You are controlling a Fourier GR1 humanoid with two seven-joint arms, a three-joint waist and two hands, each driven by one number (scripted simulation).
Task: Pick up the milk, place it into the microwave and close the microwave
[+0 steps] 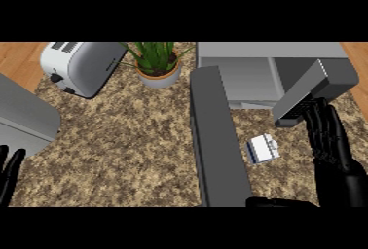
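Milk (263,148) lies on the counter (129,146) between the open microwave door (215,146) and the right hand (334,151) — just left of its fingers (320,121), which are straight and close together, tips toward the microwave (244,73). Left hand (10,170) (open, resting at the lower-left edge) is well apart; the right looks better placed.
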